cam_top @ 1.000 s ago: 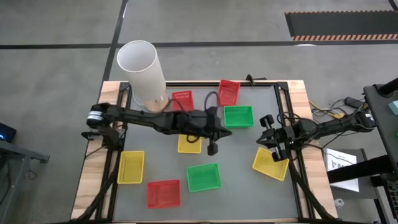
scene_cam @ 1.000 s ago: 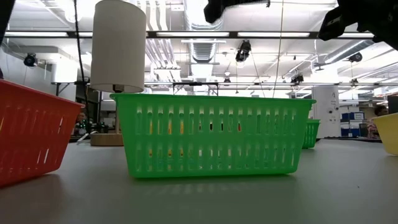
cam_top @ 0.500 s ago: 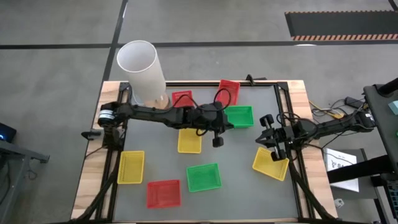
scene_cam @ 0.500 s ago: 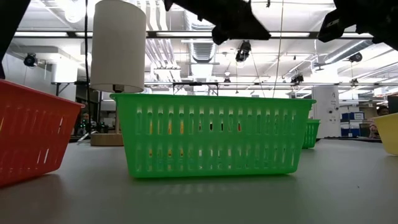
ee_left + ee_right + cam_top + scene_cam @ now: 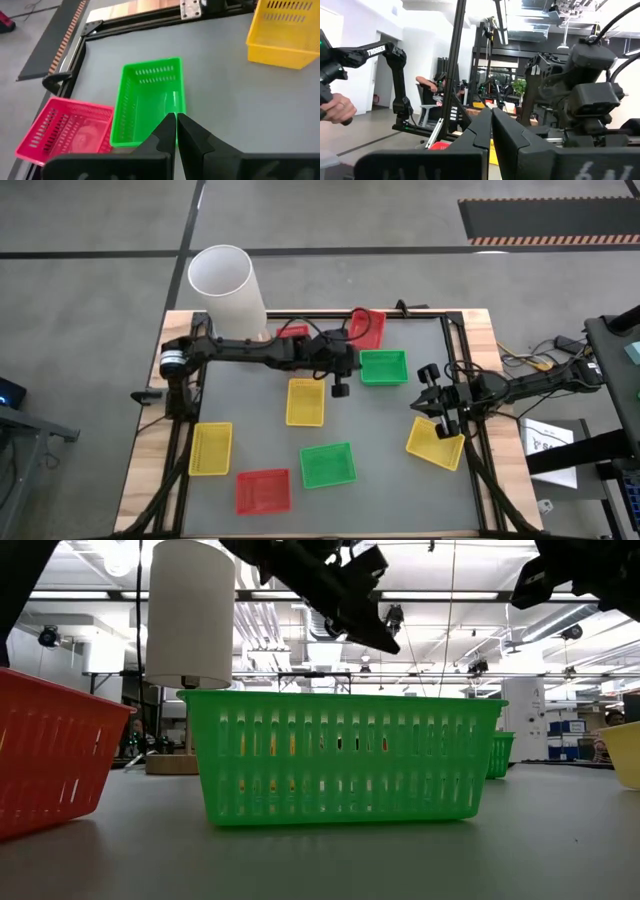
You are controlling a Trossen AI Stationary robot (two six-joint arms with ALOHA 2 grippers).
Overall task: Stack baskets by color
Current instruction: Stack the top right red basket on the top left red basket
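Note:
My left gripper [image 5: 340,388] hangs shut above the table, just left of the far green basket [image 5: 384,367], and holds nothing. In the left wrist view its shut fingertips [image 5: 176,117] point at that green basket [image 5: 150,100], with a red basket [image 5: 65,132] beside it. Resting on their bases on the table are a second green basket [image 5: 328,464], red baskets [image 5: 368,327] [image 5: 263,490] and yellow baskets [image 5: 305,402] [image 5: 211,448] [image 5: 435,442]. Another red basket [image 5: 293,332] is partly hidden by the left arm. My right gripper [image 5: 426,390] waits shut at the right edge.
A tall white cylinder [image 5: 228,295] stands at the far left corner. A black frame [image 5: 460,350] borders the grey mat. In the low view the near green basket [image 5: 340,755] fills the middle. A person's hand [image 5: 335,107] shows in the room beyond the table.
My left gripper has swung toward the table's far edge and come down a little, rolling at the wrist and staying shut. The arm has left the middle yellow basket, which now shows whole. No basket has moved.

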